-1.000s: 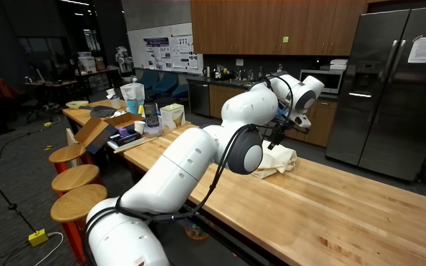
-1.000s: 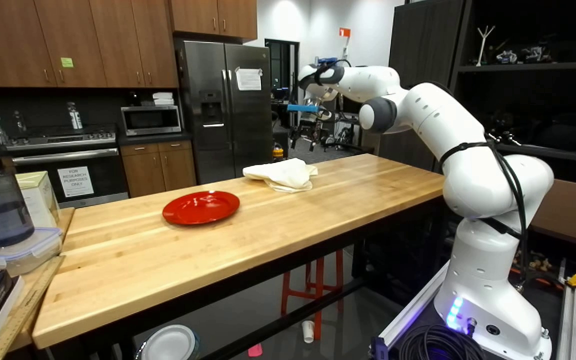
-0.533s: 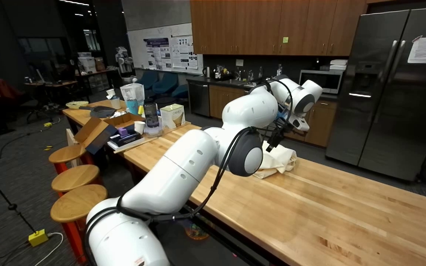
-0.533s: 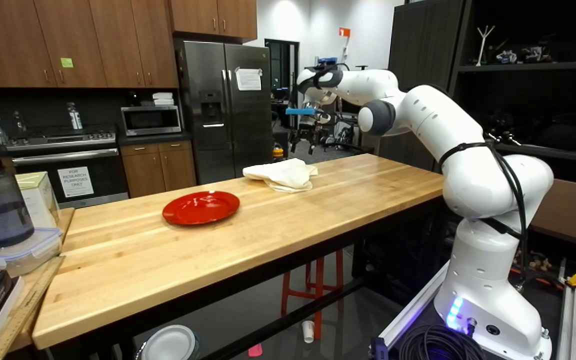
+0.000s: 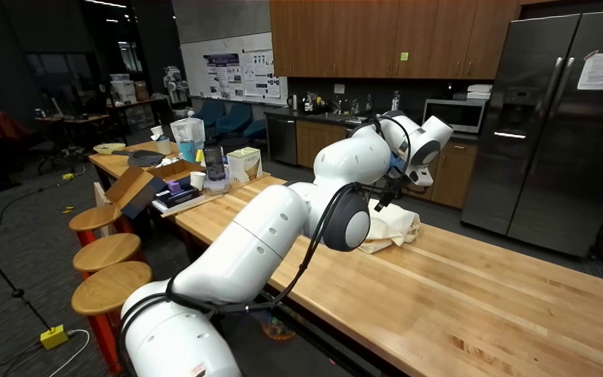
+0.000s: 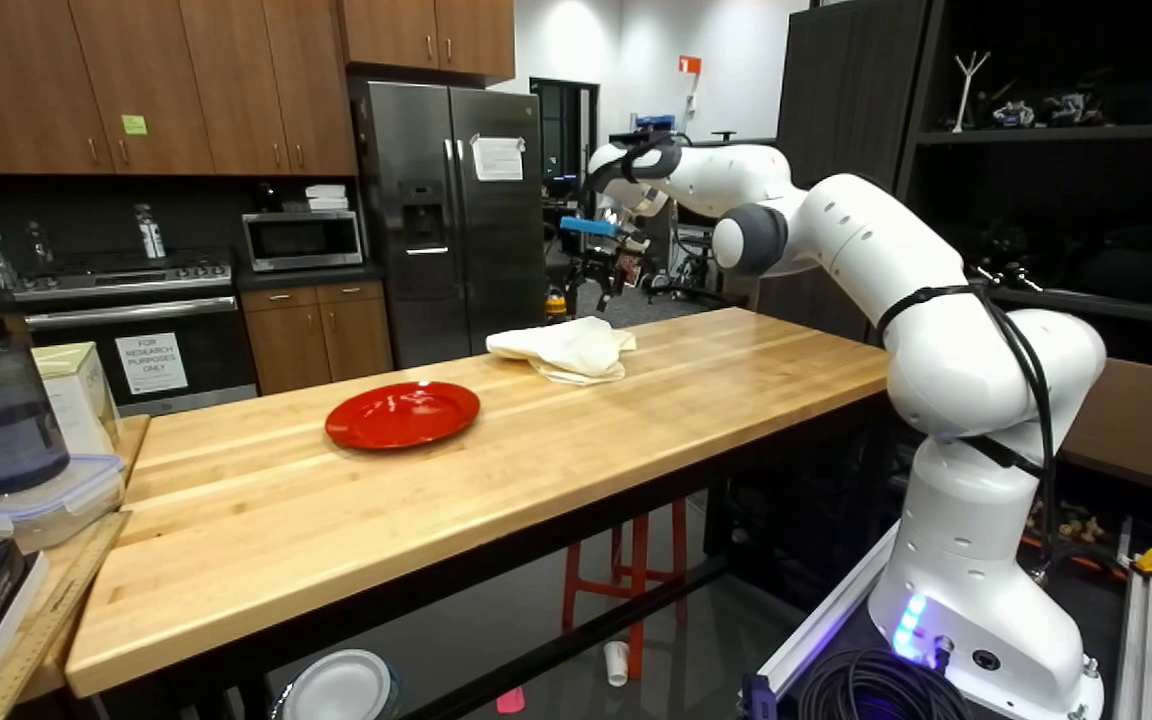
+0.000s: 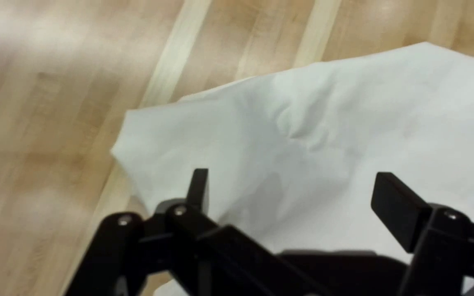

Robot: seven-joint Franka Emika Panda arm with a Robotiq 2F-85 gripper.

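1. Cloth (image 7: 294, 156), cream-white and crumpled, lies on the tabletop (image 6: 356, 520) below my hand (image 7: 292, 183); in the wrist view I see small folds around its middle and a blunt corner pointing left.
2. My hand stands with its fingers (image 7: 399, 209) wide apart, the cloth showing through the gap between them.
3. In an exterior view I make out the fingertips hanging just above the cloth and clear of it, tilted downward.
4. My white arm (image 6: 886, 250) reaches in over the tabletop, bent at the wrist.
5. On the same tabletop I have a red plate (image 6: 403, 415), lying flat and well apart from the cloth.
6. Past the end of the tabletop, on the plate's side, I see a dark jug (image 6: 1, 440) standing on a lidded plastic container (image 6: 86, 485), with a pale carton (image 6: 76, 400) just beside.
7. Near these, I spot a paper cup (image 5: 197, 180), an opened cardboard box (image 5: 129, 186) and, farther back, a dark pan (image 5: 144, 158).
8. Round wooden stools (image 5: 107, 248) with red legs stand on the floor; a fridge (image 6: 416, 300) and microwave (image 6: 302, 240) are in the background.
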